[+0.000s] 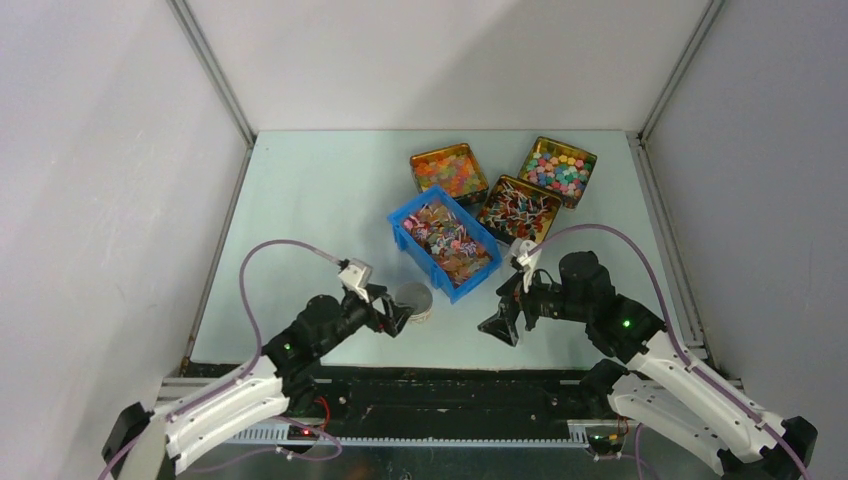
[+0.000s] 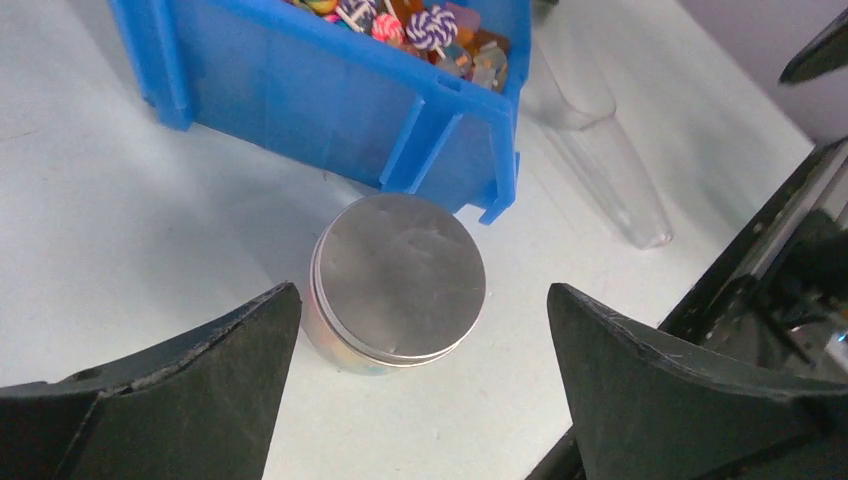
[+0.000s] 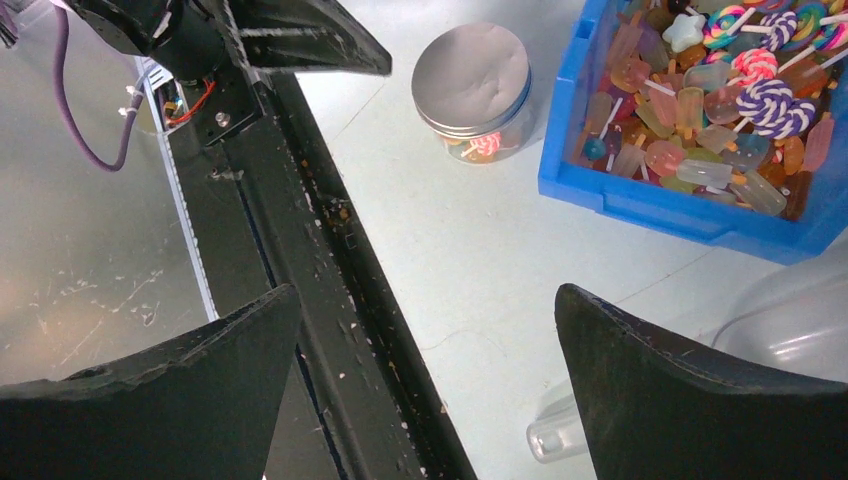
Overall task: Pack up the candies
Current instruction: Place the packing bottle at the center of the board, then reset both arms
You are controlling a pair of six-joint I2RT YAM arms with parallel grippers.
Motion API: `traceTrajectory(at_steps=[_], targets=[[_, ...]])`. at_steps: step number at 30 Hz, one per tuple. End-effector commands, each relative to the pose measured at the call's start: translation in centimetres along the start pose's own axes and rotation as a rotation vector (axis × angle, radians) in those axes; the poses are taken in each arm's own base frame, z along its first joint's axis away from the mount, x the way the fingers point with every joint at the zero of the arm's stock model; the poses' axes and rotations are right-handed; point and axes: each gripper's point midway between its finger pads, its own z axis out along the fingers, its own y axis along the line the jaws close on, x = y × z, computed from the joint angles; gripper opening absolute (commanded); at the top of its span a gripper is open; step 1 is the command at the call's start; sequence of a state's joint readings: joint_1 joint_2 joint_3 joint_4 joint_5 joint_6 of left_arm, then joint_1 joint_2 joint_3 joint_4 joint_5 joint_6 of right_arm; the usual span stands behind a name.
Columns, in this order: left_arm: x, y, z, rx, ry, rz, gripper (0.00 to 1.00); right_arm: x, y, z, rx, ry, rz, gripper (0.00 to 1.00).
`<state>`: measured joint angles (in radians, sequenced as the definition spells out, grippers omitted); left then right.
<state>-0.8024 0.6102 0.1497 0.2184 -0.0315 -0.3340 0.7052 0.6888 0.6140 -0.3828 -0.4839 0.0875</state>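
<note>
The candies are small pink, orange and brownish sweets, some of them swirl lollipops, heaped in a blue bin. They also show in the right wrist view and the left wrist view. A small clear jar with a round silver lid stands just in front of the bin, closed, with a sweet inside. My left gripper is open and empty, and the lid lies just ahead of its fingers. My right gripper is open and empty over the table's near edge.
Three gold tins stand behind the bin: orange sweets, red-and-white striped pieces and pastel rounds. A clear plastic scoop lies right of the bin, and its handle end is by my right finger. The black rail runs along the near edge.
</note>
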Motion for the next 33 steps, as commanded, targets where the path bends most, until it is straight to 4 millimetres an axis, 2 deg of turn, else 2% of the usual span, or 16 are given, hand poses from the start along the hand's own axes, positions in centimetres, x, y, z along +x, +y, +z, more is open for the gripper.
traceTrajectory(at_steps=[1,4,8,9,10,11,13,16,19,25,30,33], targets=[[-1.1,1.5,-1.4,-0.129,-0.041,-0.184,1.0,-0.8,0.2,0.1,-0.011,-0.039,0.002,1.0],[-3.2,0.8,-1.9,-0.114,-0.093,-0.236,1.0,-0.7,0.2,0.1,-0.014,-0.035,0.006,1.0],[-4.6,-0.9,-1.6,-0.042,-0.08,-0.211,1.0,-0.6,0.2,0.2,-0.018,-0.03,0.009,1.0],[-4.1,-0.8,-1.3,-0.043,-0.045,-0.205,1.0,-0.6,0.1,0.3,-0.018,-0.029,0.009,1.0],[-4.8,-1.4,-1.1,-0.021,-0.04,-0.202,1.0,-0.5,0.1,0.3,-0.018,-0.024,0.009,1.0],[-4.2,-0.9,-0.6,-0.039,-0.004,-0.197,1.0,-0.5,0.0,0.3,-0.017,-0.023,0.009,1.0],[-4.8,-1.4,0.1,-0.012,0.033,-0.197,1.0,-0.4,-0.2,0.4,-0.013,-0.02,0.01,1.0],[-4.7,-1.0,1.4,0.016,0.088,-0.217,1.0,0.0,-1.2,0.7,0.017,-0.014,0.019,1.0],[-6.1,-1.0,2.2,0.058,0.087,-0.235,1.0,0.2,-3.8,0.5,0.095,-0.019,0.074,1.0],[-8.0,1.9,2.3,0.024,0.044,-0.269,1.0,-0.5,-8.9,-0.8,0.205,-0.097,0.192,1.0],[-9.3,5.4,0.5,-0.057,-0.047,-0.311,1.0,-0.3,-14.5,-3.7,0.402,-0.166,0.303,1.0],[-9.9,8.3,-1.2,-0.169,-0.119,-0.318,1.0,0.2,-16.6,-5.0,0.503,-0.187,0.321,1.0]])
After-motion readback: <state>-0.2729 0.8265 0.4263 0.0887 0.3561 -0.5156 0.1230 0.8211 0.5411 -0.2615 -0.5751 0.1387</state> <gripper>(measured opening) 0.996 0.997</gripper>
